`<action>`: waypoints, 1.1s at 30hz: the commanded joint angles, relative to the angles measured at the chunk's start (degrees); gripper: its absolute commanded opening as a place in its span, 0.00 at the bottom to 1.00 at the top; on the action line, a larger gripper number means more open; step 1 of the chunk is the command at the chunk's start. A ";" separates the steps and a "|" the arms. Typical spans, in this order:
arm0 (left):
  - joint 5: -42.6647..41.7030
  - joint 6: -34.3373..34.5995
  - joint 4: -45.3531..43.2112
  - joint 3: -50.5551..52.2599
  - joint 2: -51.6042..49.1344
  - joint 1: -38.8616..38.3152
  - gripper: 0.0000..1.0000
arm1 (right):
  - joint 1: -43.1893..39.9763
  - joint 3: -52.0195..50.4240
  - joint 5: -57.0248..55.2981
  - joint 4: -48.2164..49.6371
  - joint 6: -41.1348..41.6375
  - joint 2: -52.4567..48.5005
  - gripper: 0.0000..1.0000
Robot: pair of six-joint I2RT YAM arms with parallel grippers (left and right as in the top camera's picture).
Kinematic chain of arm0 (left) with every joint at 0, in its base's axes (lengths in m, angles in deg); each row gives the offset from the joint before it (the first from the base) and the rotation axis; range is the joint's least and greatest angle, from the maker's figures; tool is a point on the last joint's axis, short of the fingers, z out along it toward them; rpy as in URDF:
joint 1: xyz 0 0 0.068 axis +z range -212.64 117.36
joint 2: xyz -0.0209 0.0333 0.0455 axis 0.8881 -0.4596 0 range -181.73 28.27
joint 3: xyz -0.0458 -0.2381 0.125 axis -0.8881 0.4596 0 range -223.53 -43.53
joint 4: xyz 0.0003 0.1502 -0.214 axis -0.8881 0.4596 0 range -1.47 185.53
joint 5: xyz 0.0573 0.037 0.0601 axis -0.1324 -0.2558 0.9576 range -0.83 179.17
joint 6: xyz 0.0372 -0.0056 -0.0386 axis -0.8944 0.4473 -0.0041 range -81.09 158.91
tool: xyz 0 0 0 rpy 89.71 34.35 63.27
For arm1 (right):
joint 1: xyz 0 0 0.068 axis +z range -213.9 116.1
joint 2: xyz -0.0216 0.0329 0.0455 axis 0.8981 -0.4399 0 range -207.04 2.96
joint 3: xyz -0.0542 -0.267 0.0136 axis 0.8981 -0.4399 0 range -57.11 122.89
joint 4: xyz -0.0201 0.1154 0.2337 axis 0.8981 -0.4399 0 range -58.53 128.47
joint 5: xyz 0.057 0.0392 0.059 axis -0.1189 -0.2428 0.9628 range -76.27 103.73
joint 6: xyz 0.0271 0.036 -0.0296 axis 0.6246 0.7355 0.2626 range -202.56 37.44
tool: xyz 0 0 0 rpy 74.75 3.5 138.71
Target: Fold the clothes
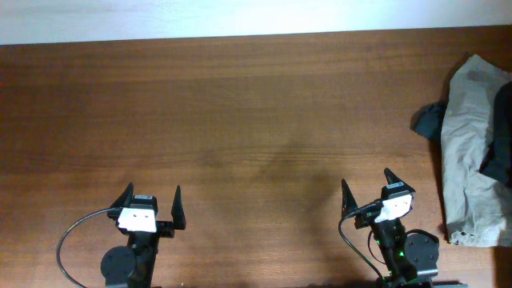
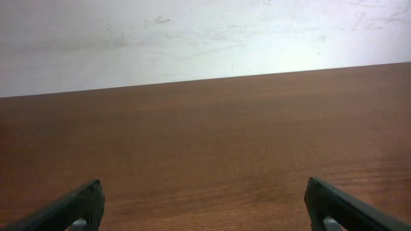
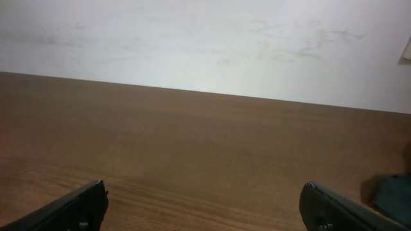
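**Location.** The clothes [image 1: 468, 144] are lying in a crumpled heap along the right edge of the table [image 1: 240, 104], roughly midway between its far and near corners, and are partly running out of the overhead view. The heap is showing mostly pale grey cloth, with dark fabric [image 1: 428, 120] poking out on its left side and again at the frame edge; which part is waistband and which is leg, I cannot tell.

**Grippers.** The left gripper [image 1: 153, 194] is sitting at the near edge, left of centre, jaws spread wide and holding nothing; the right gripper [image 1: 366, 182] is sitting at the near edge toward the right corner, likewise spread and empty. The right one is the closer of the two, yet it is well apart from the heap.

**Handling, as judged.** The cloth is looking soft, light and limp, not fragile; it is likely to be draping and slumping once lifted, and sliding easily on the smooth wood. A pinch on a hem or corner is therefore looking sounder than a grab at the bulk; the dark flap on the left side is offering the nearest free edge.

**Markings.** No brand, label or writing is showing legibly in any view.
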 commanded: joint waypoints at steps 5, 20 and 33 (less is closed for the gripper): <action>0.63 0.79 -0.11 0.63 0.39 0.33 0.99 | -0.44 -0.50 0.55 0.07 0.42 0.44 0.99; 0.63 0.79 -0.09 0.63 0.39 0.33 0.99 | -0.44 -0.50 0.55 0.07 0.42 0.44 0.99; 0.63 0.79 -0.11 0.63 0.39 0.33 0.99 | -0.50 4.72 2.71 2.19 5.66 -1.05 0.99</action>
